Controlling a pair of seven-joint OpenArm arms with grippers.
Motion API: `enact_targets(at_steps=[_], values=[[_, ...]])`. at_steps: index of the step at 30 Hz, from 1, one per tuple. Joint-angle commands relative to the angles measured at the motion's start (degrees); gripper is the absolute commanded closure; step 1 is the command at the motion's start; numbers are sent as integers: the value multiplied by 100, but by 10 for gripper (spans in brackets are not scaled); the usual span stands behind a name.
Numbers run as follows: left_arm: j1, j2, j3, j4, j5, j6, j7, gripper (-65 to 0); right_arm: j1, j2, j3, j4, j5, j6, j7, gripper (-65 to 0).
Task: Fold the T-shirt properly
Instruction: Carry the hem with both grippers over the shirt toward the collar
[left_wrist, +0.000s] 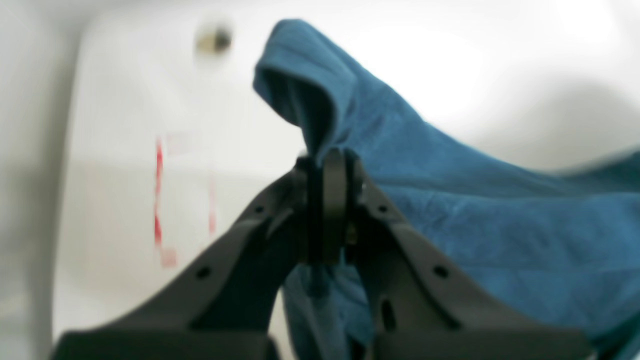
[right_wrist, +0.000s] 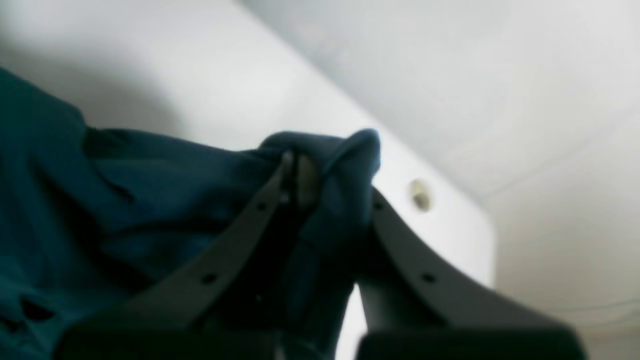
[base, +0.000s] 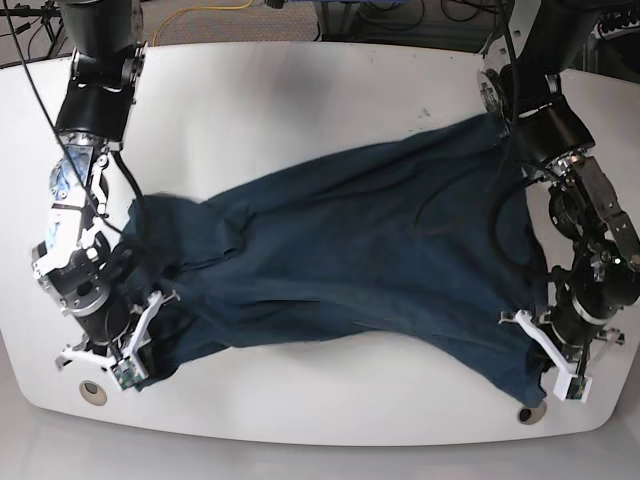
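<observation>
Both pincers, left (left_wrist: 327, 165) and right (right_wrist: 300, 172), pinch the unmarked T-shirt (base: 350, 260) above the white table (base: 300, 90).

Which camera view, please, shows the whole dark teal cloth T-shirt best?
The base view: the dark teal cloth T-shirt spreads across the table. Each wrist view shows only the part of it near its gripper.

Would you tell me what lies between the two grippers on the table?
In the base view, the T-shirt spans the whole stretch, from the right gripper to the left gripper; both hold its edge.
</observation>
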Motion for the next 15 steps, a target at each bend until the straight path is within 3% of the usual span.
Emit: enact_targets(at_steps=[1,6,11,15], values=[[-525,-66,107,181,-6,35,-148,-8,584,205,27,-164,24,148,136,-6],[-1334,48,151,340,21,202,-104,-8,1427,389,36,-647,-20,526,118,-6],[-2503,57,151,348,21,440,115,-10,2386,688,1,-972,-20,539,57,-6],[-3259,4,151,313,21,440,124,-10,3230,803,-8,-1025,-20,539,-383,-6]])
